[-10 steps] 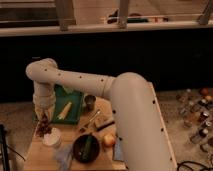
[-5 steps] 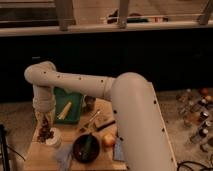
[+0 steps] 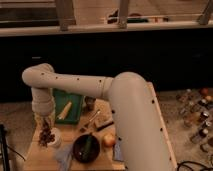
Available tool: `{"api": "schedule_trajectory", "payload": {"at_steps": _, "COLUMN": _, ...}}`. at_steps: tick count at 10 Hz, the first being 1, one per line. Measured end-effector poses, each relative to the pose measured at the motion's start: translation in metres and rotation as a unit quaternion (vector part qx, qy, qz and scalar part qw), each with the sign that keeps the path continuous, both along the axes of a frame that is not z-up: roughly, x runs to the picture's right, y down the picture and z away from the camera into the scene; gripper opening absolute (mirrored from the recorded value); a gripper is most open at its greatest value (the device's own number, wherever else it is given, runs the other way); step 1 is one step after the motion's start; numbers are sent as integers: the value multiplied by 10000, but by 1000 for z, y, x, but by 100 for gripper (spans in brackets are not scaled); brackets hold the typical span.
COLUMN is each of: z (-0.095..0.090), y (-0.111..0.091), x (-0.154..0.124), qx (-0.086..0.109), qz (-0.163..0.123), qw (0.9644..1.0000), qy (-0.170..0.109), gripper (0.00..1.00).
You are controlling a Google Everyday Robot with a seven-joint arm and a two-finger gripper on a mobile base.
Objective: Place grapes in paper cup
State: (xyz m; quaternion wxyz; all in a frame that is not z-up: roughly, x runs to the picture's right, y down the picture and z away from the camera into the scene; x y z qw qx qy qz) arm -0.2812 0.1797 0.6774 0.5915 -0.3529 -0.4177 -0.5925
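Shifted slightly sideways since a second ago: the wrist end of the arm stays about as high above the surface (image 3: 35,157), and the grapes (image 3: 46,136) still hang right at the paper cup (image 3: 54,140).

Grapes: dark brownish-purple, lumpy elongated cluster, hanging lengthwise below the wrist, lower end overlapping the cup's left rim; whether they touch the cup wall or its inside cannot be made out.

Paper cup: short, wide, white, pale rim, upright on the near left part of the surface.

Tool (image 3: 46,125): at the end of the white arm, pointed down over the near left corner, directly above the cup. It is letting go of the grapes at their top; the jaws are opening at the bunch and mostly hidden by it.

Other items on the surface:
- dark bowl (image 3: 86,148), near centre, just right of the cup, something greenish lying in it
- yellow-red fruit (image 3: 109,141), right of the bowl
- green tray (image 3: 74,104), far left, with a pale yellow object (image 3: 64,110) on it
- small dark metal cup (image 3: 90,103), just right of the tray
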Motion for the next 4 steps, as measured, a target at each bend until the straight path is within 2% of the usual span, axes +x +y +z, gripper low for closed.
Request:
{"api": "schedule_trajectory", "payload": {"at_steps": 1, "z": -1, "y": 1, "x": 1, "qx": -8, "qz": -31, "qw": 10000, "qy": 1, "gripper": 42}}
{"api": "schedule_trajectory", "payload": {"at_steps": 2, "z": -1, "y": 1, "x": 3, "qx": -23, "qz": -75, "qw": 10000, "qy": 13, "gripper": 60}}
{"api": "schedule_trajectory", "payload": {"at_steps": 3, "z": -1, "y": 1, "x": 3, "qx": -29, "qz": -106, "qw": 9999, "qy": 13, "gripper": 74}}
{"api": "schedule_trajectory", "payload": {"at_steps": 4, "z": -1, "y": 1, "x": 3, "qx": -30, "qz": -112, "qw": 9999, "qy": 9, "gripper": 79}}
